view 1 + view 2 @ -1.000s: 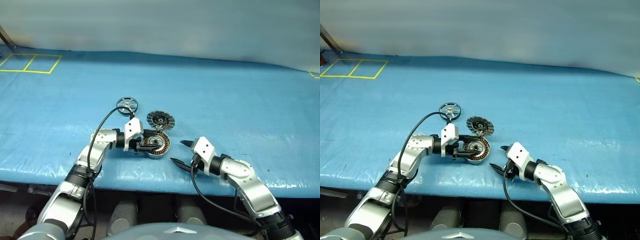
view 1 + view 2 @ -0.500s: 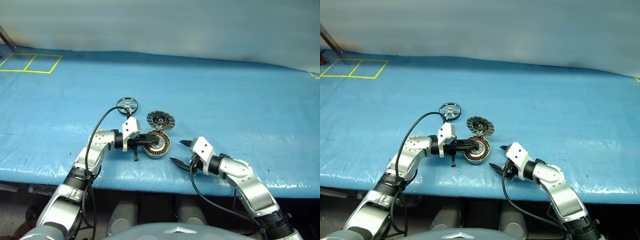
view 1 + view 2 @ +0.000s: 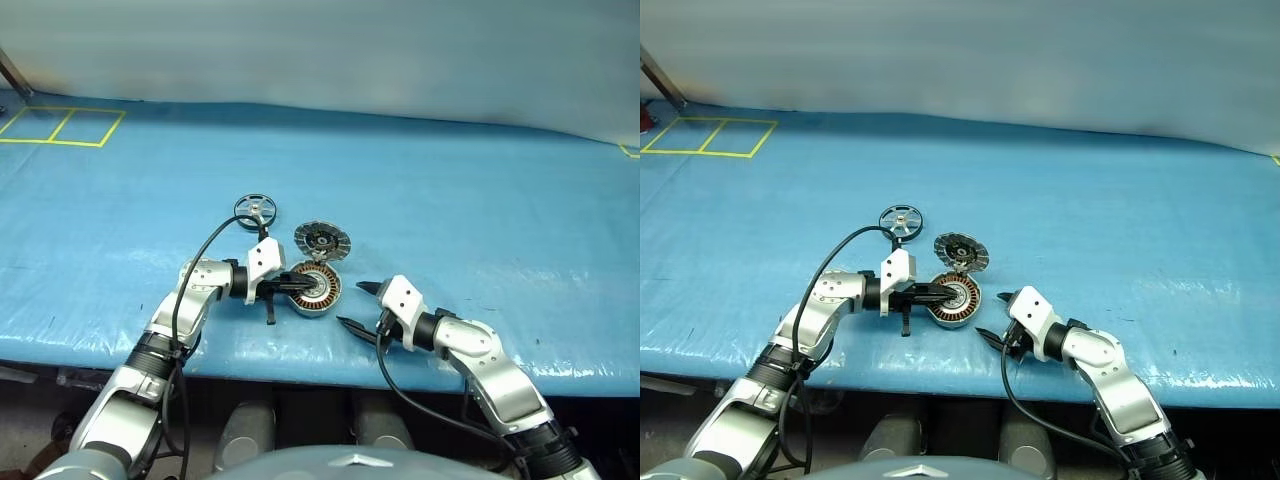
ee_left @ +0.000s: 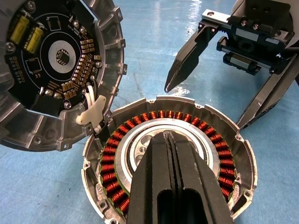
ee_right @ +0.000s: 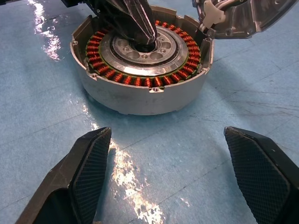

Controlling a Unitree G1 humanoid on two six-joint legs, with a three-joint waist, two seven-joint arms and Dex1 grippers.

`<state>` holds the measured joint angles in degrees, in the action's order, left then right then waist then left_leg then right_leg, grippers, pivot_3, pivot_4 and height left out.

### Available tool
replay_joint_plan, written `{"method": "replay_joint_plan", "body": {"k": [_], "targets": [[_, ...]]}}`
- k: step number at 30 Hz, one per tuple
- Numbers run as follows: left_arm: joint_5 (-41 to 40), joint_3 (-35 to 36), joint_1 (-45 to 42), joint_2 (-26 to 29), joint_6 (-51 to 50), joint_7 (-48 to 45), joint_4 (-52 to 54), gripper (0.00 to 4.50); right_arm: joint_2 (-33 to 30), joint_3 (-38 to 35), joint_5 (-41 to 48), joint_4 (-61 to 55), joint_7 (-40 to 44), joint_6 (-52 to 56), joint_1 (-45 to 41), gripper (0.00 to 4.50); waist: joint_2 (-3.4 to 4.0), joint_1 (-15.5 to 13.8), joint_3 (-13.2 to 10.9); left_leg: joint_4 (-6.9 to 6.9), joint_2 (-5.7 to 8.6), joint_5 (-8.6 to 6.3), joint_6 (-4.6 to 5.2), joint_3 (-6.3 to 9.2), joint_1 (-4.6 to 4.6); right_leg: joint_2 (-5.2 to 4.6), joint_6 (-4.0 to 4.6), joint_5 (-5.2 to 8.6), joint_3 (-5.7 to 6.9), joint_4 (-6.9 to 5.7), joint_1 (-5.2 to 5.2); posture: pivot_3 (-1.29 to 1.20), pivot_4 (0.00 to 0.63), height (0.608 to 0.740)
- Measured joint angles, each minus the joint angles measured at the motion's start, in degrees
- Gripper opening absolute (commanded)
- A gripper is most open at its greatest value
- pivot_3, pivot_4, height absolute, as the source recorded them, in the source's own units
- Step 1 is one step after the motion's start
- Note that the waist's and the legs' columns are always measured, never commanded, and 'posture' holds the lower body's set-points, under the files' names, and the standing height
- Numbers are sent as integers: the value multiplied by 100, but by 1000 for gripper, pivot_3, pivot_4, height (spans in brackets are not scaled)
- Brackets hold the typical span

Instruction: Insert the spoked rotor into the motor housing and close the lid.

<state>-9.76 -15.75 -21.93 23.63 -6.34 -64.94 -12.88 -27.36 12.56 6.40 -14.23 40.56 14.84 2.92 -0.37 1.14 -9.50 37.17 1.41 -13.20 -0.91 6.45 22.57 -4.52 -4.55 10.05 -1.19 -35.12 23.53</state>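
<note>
Copper windings ring the motor housing (image 4: 170,158), where the left gripper's (image 4: 168,140) closed fingers rest on its hub; right gripper (image 5: 166,154) fingers gape just beside it.

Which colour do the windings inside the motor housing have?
Copper-red, ringing the silver hub of the motor housing; clearest in the right wrist view.

The table (image 3: 480,200) is covered by a blue sheet with yellow tape squares (image 3: 60,127). On it lie the spoked rotor (image 3: 255,209) and, nearby, the motor housing (image 3: 318,290).
</note>
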Motion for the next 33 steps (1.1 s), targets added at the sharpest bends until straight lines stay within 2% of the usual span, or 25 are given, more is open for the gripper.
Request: {"method": "replay_joint_plan", "body": {"k": [10,18,33], "targets": [[29,-159,-76,160,-443,-151,316,28,64,-2,26,0,-63,-55,-5,4078,0,6,0,0,0,0,0,0,1,1,0,0,0,-1,2,0,150,740],[33,-158,-508,314,-497,-193,595,28,90,-1,59,2,-64,-55,-76,4078,0,4,0,1,0,0,0,0,1,1,0,0,0,-1,1,0,150,740],[659,-599,-768,493,-343,-369,216,28,109,1,59,43,-75,-59,-138,4078,0,14,0,0,0,0,0,0,1,3,0,0,-1,-2,2,0,150,740]]}}
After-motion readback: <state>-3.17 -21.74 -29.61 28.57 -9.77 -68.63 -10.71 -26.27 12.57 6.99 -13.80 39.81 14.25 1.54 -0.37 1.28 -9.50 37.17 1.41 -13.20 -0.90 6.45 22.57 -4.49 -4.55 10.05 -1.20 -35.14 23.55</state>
